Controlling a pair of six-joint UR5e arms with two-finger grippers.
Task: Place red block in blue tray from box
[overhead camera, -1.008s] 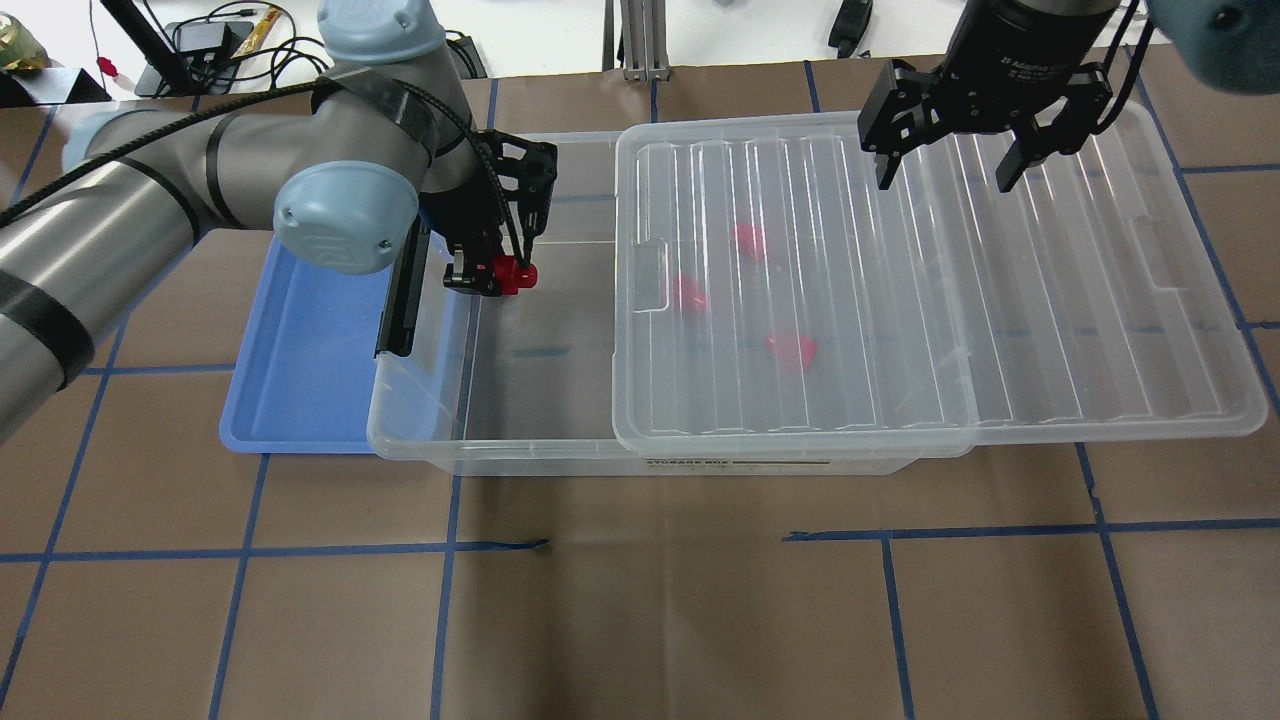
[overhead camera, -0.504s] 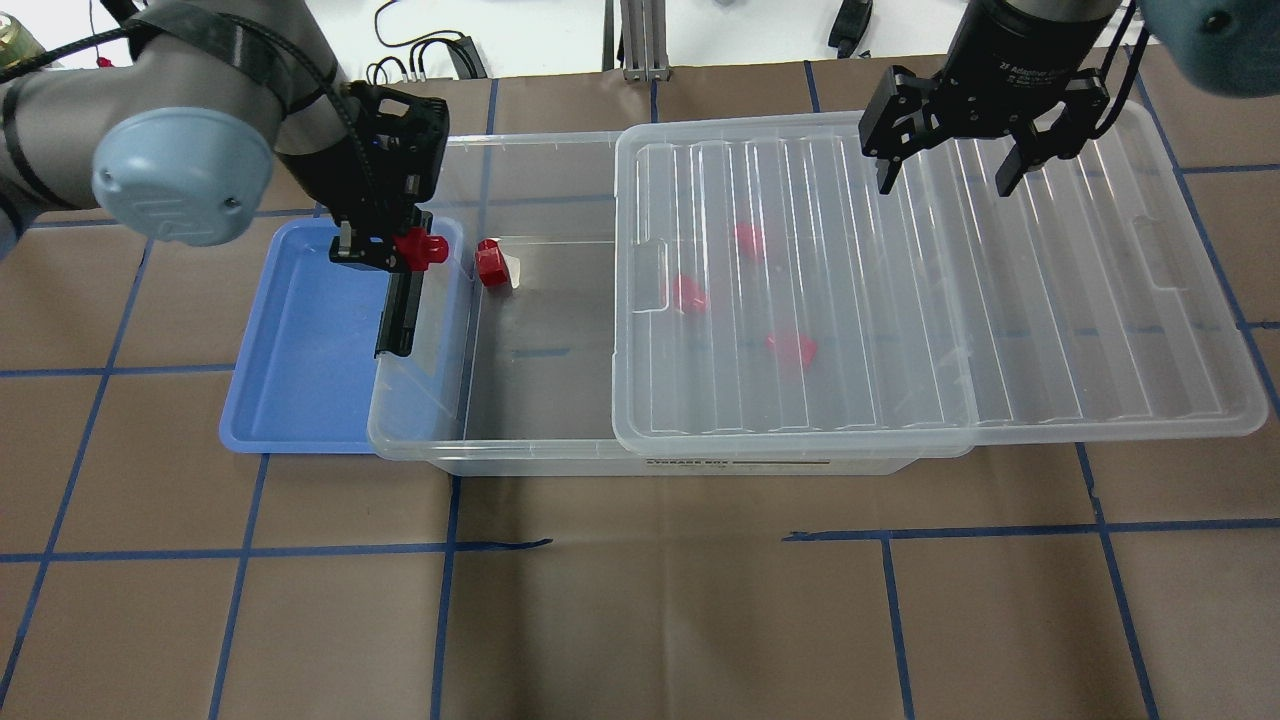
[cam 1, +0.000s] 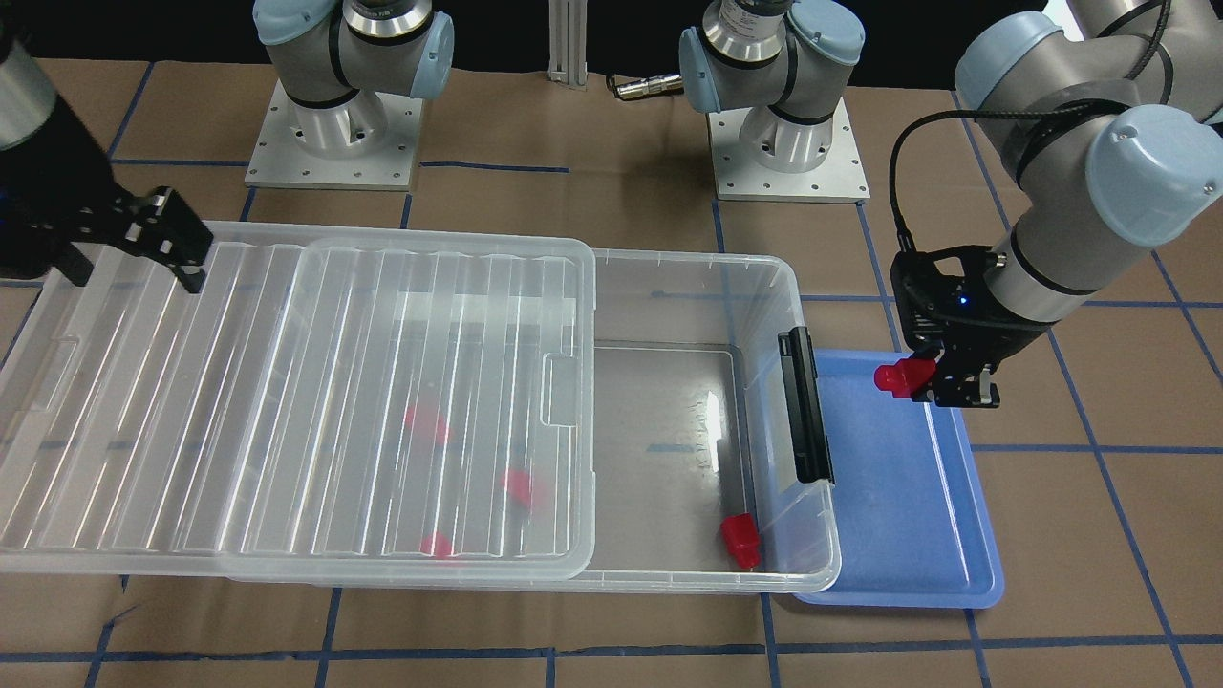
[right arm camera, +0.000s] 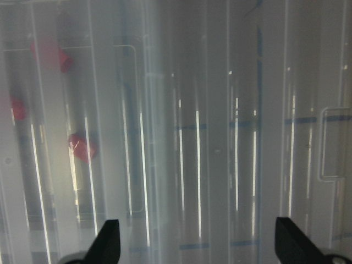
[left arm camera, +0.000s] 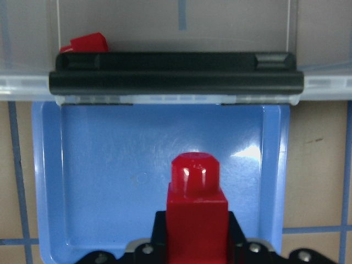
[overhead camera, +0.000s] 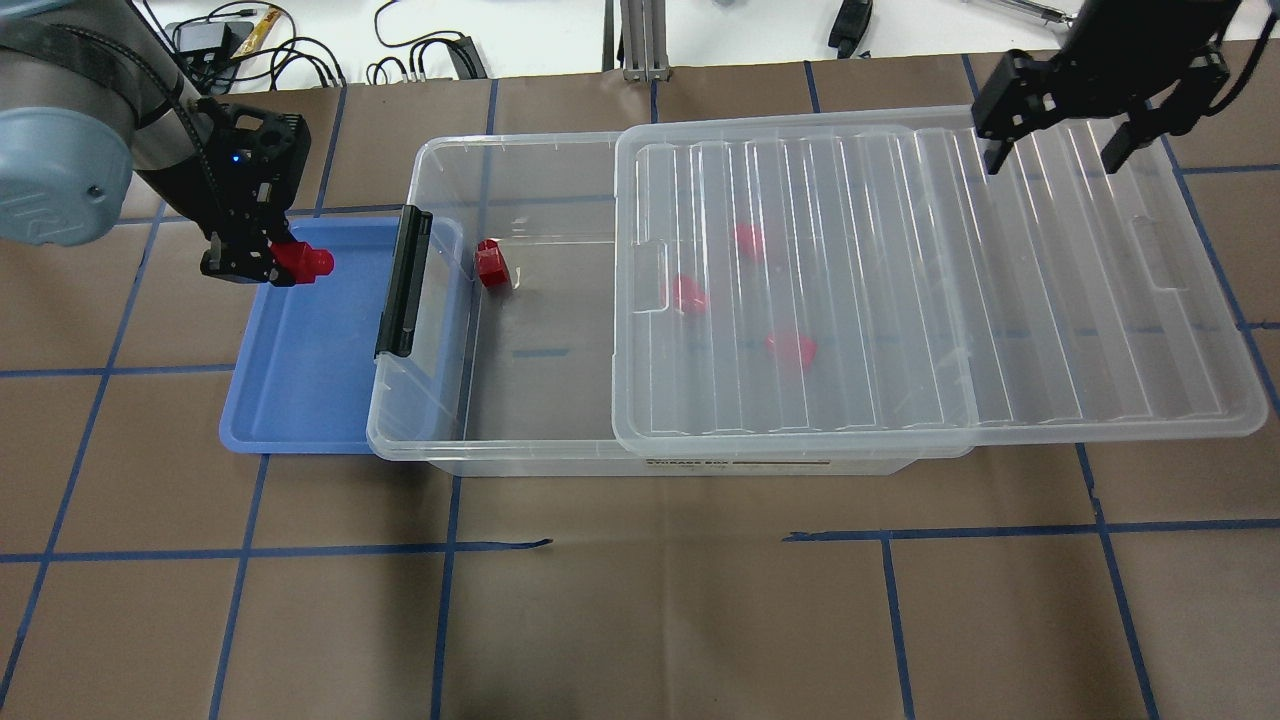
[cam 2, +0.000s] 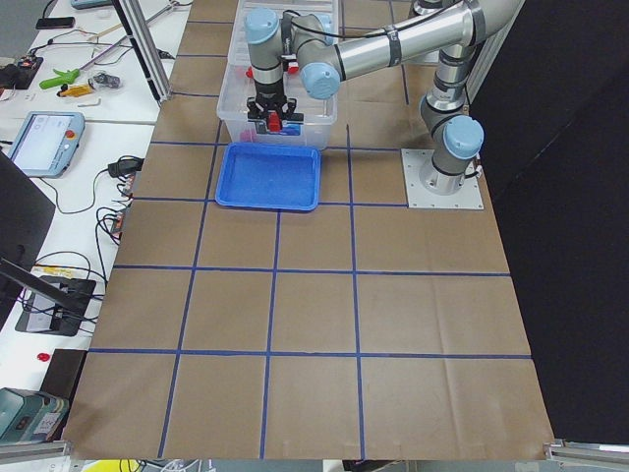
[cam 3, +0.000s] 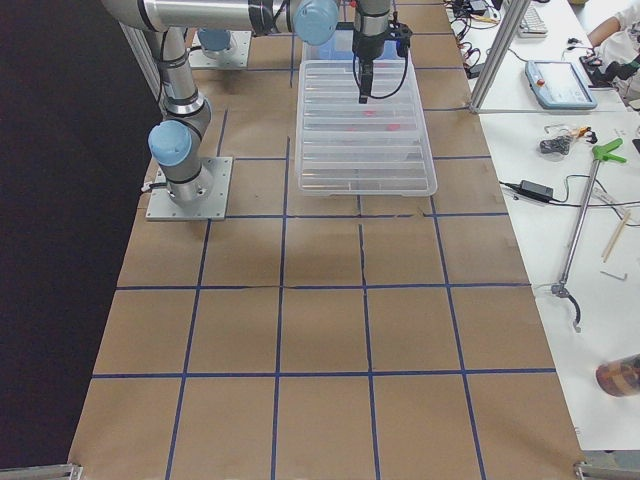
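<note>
— Red block point(cam 1: 898, 376), position?
— Pinched in the left gripper point(cam 1: 941, 384), hanging over the blue tray point(overhead camera: 300, 400), just outside the box point(overhead camera: 420, 440).
— Right gripper point(overhead camera: 1052, 160)?
— Fingers apart, empty, above the ribbed lid point(overhead camera: 900, 320).
— Surroundings?
— Table point(overhead camera: 640, 620) papered brown, blue tape grid point(overhead camera: 300, 551). White bench point(cam 2: 88, 167) with cables opposite the robot; black backdrop point(cam 2: 570, 147) behind it.

My table point(overhead camera: 640, 620): brown surface, blue tape grid.
On it: the box point(overhead camera: 520, 452), the blue tray point(overhead camera: 300, 400) just beside its latched end.
</note>
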